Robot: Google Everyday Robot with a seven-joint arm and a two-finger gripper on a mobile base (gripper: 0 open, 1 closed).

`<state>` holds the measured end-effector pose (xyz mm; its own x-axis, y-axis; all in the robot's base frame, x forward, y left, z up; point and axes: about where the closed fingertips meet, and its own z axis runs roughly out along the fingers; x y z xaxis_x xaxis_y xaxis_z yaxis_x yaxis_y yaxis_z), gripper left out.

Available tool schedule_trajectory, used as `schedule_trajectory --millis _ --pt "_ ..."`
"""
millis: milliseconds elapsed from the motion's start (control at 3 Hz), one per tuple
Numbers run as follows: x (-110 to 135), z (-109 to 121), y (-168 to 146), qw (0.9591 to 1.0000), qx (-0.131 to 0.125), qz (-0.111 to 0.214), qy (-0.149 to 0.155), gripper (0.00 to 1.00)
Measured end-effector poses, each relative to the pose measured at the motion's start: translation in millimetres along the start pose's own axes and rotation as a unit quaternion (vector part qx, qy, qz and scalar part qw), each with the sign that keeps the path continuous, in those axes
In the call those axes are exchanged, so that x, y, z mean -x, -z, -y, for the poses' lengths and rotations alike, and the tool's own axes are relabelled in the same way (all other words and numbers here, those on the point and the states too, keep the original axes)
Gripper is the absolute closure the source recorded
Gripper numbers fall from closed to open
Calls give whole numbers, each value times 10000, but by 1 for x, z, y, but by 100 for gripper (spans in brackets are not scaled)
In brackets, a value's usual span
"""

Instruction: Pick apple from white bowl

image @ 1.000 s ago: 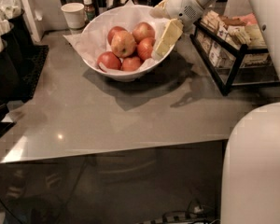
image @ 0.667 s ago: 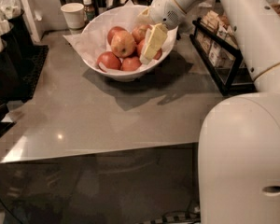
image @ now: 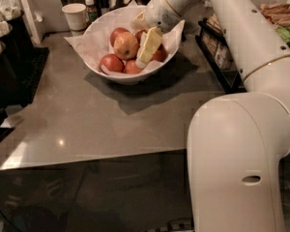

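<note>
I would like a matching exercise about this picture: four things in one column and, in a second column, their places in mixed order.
Things
1. pale apple
2. white bowl
3. paper cup
4. gripper

Places
a. behind the bowl, at the back left
b. in the bowl, just right of the pale apple
c. on the grey counter, lined with paper
d. among redder apples

Pairs: 1-d, 2-c, 3-a, 4-b.
</note>
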<state>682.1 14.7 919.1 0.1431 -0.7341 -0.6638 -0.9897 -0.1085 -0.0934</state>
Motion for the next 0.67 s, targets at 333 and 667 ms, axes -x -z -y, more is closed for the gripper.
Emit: schedule_trajectory --millis 333,667 --pt "2 5 -2 10000 -88 28 10 12" --pt "7 14 -7 9999 -131 22 94 10"
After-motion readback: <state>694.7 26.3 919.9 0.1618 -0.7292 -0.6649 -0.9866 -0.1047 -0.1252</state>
